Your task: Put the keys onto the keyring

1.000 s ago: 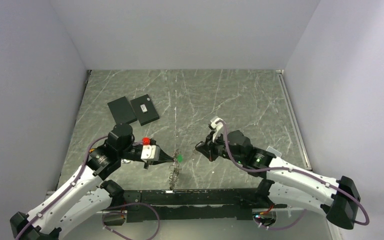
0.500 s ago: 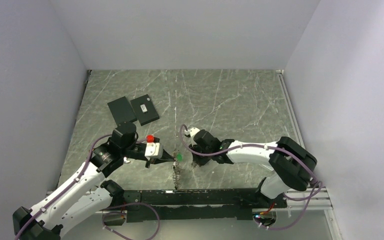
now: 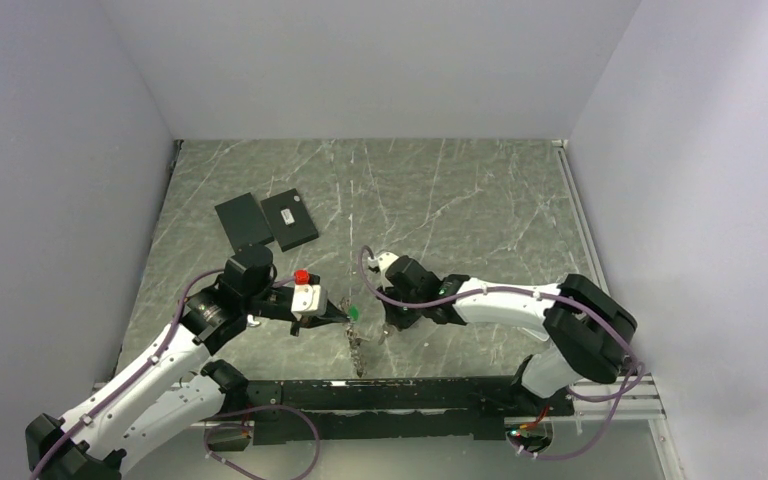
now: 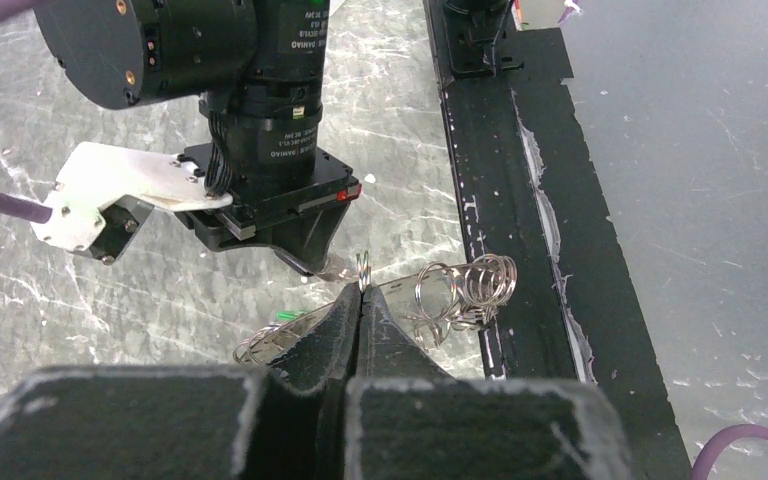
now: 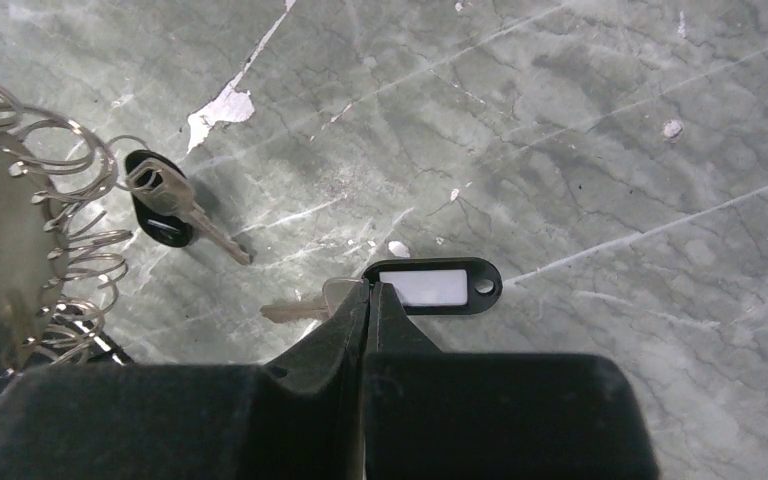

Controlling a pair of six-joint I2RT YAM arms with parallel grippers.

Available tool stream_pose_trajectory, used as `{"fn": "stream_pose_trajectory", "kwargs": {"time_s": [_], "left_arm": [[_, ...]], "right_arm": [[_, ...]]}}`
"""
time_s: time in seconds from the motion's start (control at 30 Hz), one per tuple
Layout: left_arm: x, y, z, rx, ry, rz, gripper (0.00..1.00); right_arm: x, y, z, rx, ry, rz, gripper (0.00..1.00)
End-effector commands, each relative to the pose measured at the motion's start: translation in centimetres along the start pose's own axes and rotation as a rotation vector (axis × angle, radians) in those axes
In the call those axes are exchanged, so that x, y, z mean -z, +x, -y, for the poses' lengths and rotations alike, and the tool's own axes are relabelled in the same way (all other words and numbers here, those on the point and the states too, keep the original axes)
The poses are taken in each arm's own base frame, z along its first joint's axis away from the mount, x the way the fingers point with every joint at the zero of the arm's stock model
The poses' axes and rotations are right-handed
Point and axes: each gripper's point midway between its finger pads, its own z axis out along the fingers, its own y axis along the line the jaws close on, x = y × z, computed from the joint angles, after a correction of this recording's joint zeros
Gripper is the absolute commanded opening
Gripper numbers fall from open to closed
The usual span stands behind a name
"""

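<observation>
Though tiny, black-headed silver keys (image 5: pixel 212 237).

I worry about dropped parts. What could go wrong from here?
1. The left gripper pinches the keyring only by its thin edge, so it could twist or slip out.
2. The right gripper seems shut on the tagged key right at its head, so the key may pivot.
3. The keyring's wire rings hang close by and could snag.
</observation>
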Motion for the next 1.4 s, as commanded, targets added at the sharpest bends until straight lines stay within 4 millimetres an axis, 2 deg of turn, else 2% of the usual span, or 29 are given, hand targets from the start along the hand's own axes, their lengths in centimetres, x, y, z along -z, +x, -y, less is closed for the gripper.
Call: {"fn": "stream_pose_trajectory", "kwargs": {"time_s": [0.0,0.2,0.4,0.47,0.63,0.77,0.83,0.93,0.97,1.0,1.03,1.07,1.13,1.17,1.23,1.3,1.37], "left_arm": [[0.4,-2.4,-0.7,-0.081,-0.022,0.05,0.0],[0.5,-2.4,-0.7,-0.083,-0.024,0.05,0.0],[0.6,-2.5,-0.6,-0.088,-0.028,0.052,0.0],[0.6,-2.5,-0.7,-0.089,-0.032,0.053,0.0],[0.6,-2.4,-0.7,-0.086,-0.032,0.052,0.0],[0.2,-2.6,-0.9,-0.066,-0.024,0.069,0.0],[-0.1,-3.3,-1.8,-0.039,-0.056,0.09,0.0],[-0.7,-5.1,-2.8,-0.022,-0.062,0.17,0.0],[-0.9,-5.6,-3.1,-0.024,-0.06,0.196,0.0],[-1.2,-5.7,-3.6,-0.008,-0.061,0.203,0.0],[-1.6,-5.7,-4.1,0.01,-0.063,0.202,0.0],[-1.9,-5.4,-4.7,0.037,-0.07,0.19,0.0],[-2.7,-4.5,-6.0,0.102,-0.096,0.163,0.0],[-3.1,-4.1,-6.3,0.124,-0.097,0.16,0.0],[-3.6,-3.8,-6.8,0.134,-0.111,0.175,0.0],[-3.2,-4.1,-6.8,0.103,-0.125,0.173,0.0],[-2.3,-4.3,-6.7,0.059,-0.154,0.131,0.0]], "right_arm": [[1.2,-1.7,-0.7,0.019,-0.026,0.056,0.0],[2.3,-3.1,-1.1,0.022,-0.043,0.119,0.0],[1.9,-1.9,-0.8,0.014,-0.013,0.015,0.0],[1.8,-2.3,-0.5,0.005,-0.001,-0.005,0.0],[3.5,-5.5,-1.5,0.013,-0.039,0.137,0.0],[6.6,-8.5,-2.4,0.02,-0.073,0.269,0.0],[8.0,-9.6,-2.7,0.023,-0.087,0.324,0.0],[8.8,-10.4,-3.0,0.025,-0.097,0.36,0.0],[8.9,-10.7,-3.1,0.026,-0.098,0.363,0.87],[9.1,-11.0,-3.2,0.026,-0.099,0.367,0.98],[9.3,-11.4,-3.3,0.027,-0.102,0.377,0.99],[9.6,-12.1,-1.9,0.01,-0.02,0.411,1.0],[10.5,-12.4,-2.0,0.01,-0.024,0.443,1.0],[11.2,-12.6,-2.6,-0.099,-0.057,0.463,1.0],[12.6,-12.8,-2.6,-0.138,-0.07,0.516,1.0],[13.1,-12.5,-1.8,-0.139,-0.035,0.537,1.0],[12.5,-11.6,-0.6,-0.135,0.027,0.505,1.0]]}}
